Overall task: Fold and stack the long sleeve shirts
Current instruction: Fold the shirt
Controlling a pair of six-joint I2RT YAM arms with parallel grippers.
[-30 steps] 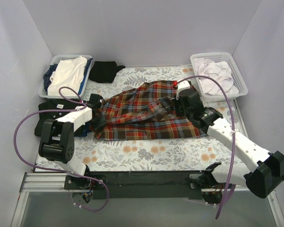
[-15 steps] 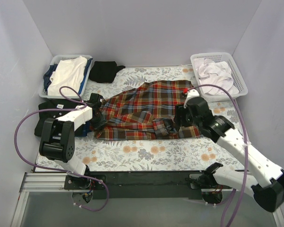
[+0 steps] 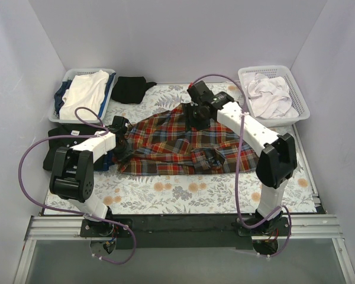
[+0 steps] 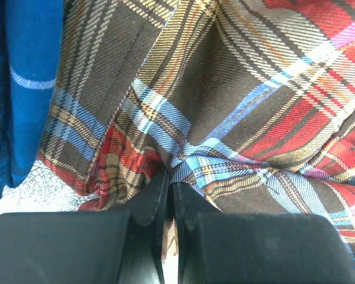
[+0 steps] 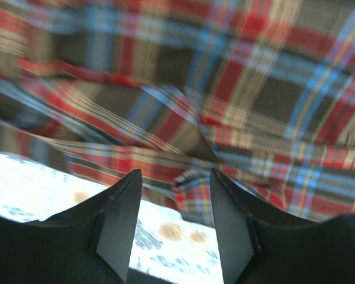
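The red-orange plaid shirt (image 3: 171, 139), spread across the floral table (image 3: 183, 190), is being clamped at its left edge by the left gripper (image 4: 168, 177), jaws pinched together on a fold, while the right gripper (image 5: 174, 177) is moving over the shirt's middle with its fingers apart, gripping nothing.

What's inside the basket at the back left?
In the basket, a white cloth lies on top, with dark blue cloth showing at its left edge. Anything beneath them is covered.

No legible text, label, brand, number or sign on anything in view.
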